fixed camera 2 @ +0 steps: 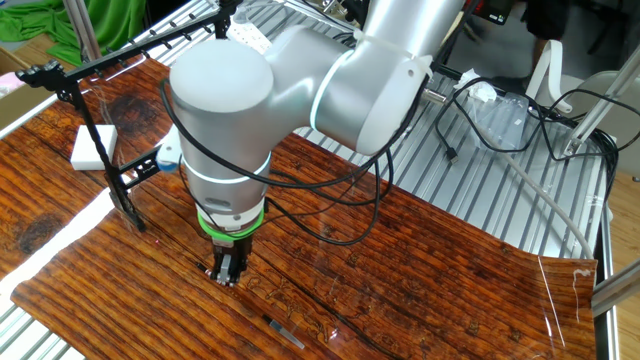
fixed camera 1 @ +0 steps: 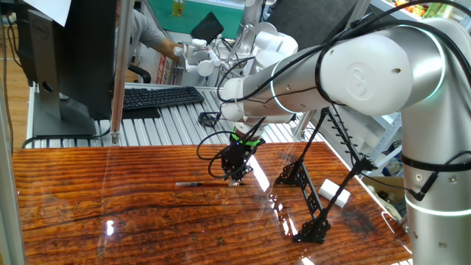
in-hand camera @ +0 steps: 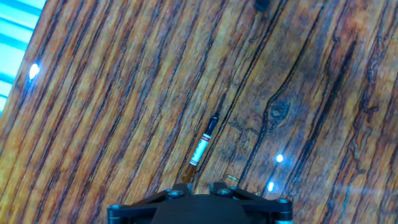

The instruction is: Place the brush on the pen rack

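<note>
Hand view, nearest: black body of the jaws (in-hand camera: 199,208) fills the bottom edge, fingertips hidden, so opening cannot be told here. Brush (in-hand camera: 201,149) lies flat on the wood-grain tabletop (in-hand camera: 93,124) just ahead of the jaws, dark stick with a pale banded section, slanting up-right; its near end runs under the jaw body. One fixed view: the arm (fixed camera 1: 353,70) reaches in from the right side, wrist bent down, jaws (fixed camera 1: 236,179) pointing at the tabletop near its middle, tips at or just above the wood, beside one end of the brush (fixed camera 1: 193,183). Whether they grip it, cannot tell. Pen rack (fixed camera 1: 309,199) stands toward the right edge, apart from the brush; a white block (fixed camera 1: 335,191) lies beside it. The other fixed view adds the vertical wrist with green ring and the brush (fixed camera 2: 283,331) near the front edge.
</note>
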